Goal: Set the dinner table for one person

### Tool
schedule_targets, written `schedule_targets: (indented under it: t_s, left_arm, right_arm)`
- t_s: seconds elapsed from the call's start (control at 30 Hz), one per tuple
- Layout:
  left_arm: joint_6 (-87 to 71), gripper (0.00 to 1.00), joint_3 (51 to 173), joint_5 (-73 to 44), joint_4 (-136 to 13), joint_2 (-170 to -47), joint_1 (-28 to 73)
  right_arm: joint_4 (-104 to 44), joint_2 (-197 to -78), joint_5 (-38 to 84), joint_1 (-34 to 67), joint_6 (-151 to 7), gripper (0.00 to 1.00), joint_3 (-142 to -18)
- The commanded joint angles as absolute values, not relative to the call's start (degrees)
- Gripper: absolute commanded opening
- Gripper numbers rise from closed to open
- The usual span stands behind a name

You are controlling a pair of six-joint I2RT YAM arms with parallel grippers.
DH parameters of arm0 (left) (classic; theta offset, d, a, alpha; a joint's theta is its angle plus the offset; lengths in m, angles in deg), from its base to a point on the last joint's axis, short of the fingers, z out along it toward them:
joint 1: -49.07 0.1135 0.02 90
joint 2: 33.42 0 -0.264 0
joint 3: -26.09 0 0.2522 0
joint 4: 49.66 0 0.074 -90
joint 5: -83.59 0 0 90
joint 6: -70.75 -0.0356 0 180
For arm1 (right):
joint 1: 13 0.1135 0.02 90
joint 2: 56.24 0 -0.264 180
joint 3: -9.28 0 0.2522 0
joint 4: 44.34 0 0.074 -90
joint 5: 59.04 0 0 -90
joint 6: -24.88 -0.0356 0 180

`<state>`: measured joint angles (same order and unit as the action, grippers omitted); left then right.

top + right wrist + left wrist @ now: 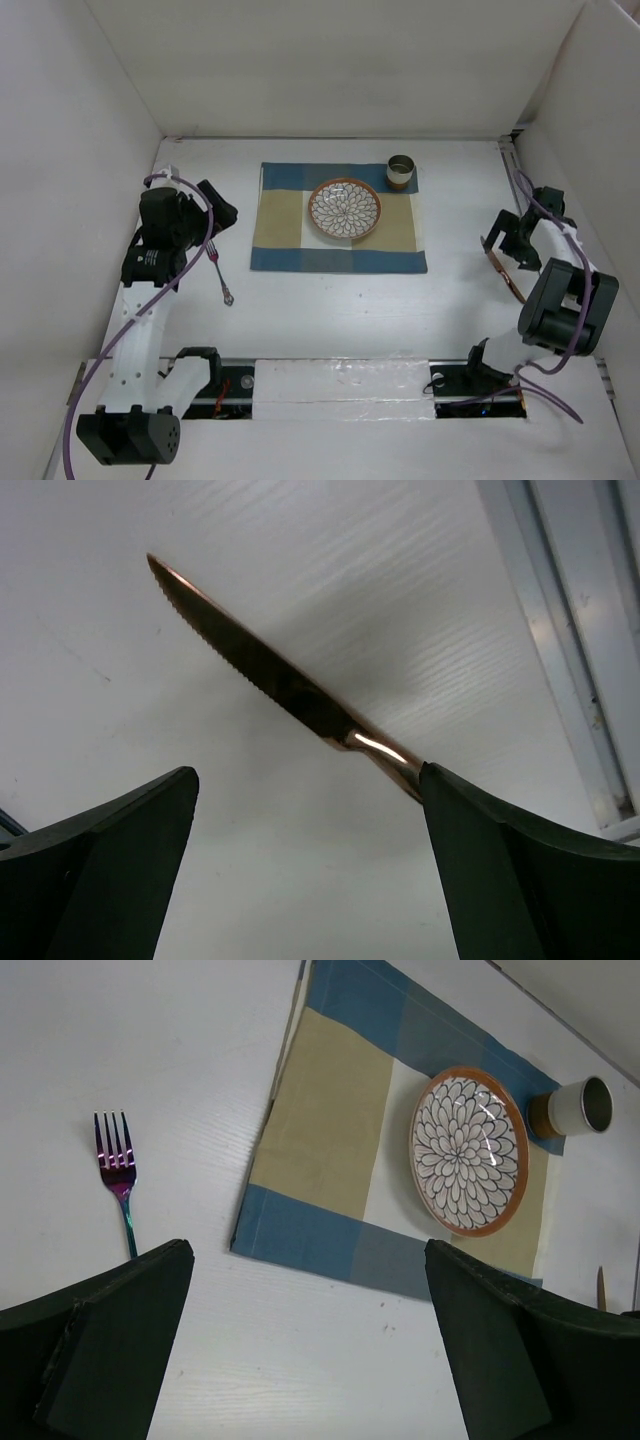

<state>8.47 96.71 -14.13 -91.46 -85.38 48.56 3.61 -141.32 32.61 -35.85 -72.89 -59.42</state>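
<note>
The white dinner table (330,320) carries a blue-and-tan checked placemat (338,230). A patterned plate with an orange rim (344,209) sits on the placemat, and a small cup (402,171) stands at its far right corner. An iridescent fork (218,272) lies on the table left of the placemat, just near of my left gripper (220,212), which is open and empty. The left wrist view shows the fork (118,1172), the plate (468,1150) and the cup (578,1107). A copper knife (506,276) lies at the right beside my open right gripper (503,238). In the right wrist view the knife (262,673) has its handle end behind the right finger (520,870).
White panels wall the table on the left, back and right. A metal rail (515,175) runs along the right wall. The arm bases and cables sit along the near edge (330,390).
</note>
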Motion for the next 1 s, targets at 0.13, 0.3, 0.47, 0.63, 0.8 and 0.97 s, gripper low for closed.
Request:
schedule_targets:
  t_s: [0.13, 0.3, 0.47, 0.63, 0.8, 0.97]
  left_arm:
    - [7.02, 1.00, 97.24, -15.55, -89.70, -85.62, 48.72]
    - [7.02, 1.00, 97.24, -15.03, -90.23, -86.15, 48.72]
    - [7.02, 1.00, 97.24, -13.17, -90.76, -85.54, 48.72]
    - [7.02, 1.00, 97.77, -13.70, -90.76, -86.06, 48.72]
    - [7.02, 1.00, 97.77, -13.70, -90.76, -86.06, 48.72]
    - [7.02, 1.00, 97.77, -13.09, -90.76, -86.06, 48.72]
  right_arm:
    - [8.69, -147.72, 30.53, -35.59, -67.05, 0.96, -65.65]
    - [14.40, -152.21, 31.31, -33.83, -66.62, 0.96, -70.65]
    - [18.20, -158.45, 36.84, -29.62, -64.33, 0.94, -72.95]
    - [18.10, -158.45, 36.84, -29.61, -64.33, 0.82, -72.42]
    - [18.64, -161.35, 36.77, -29.61, -64.33, 0.71, -73.03]
    - [18.11, -162.59, 35.71, -29.09, -64.33, 0.59, -73.03]
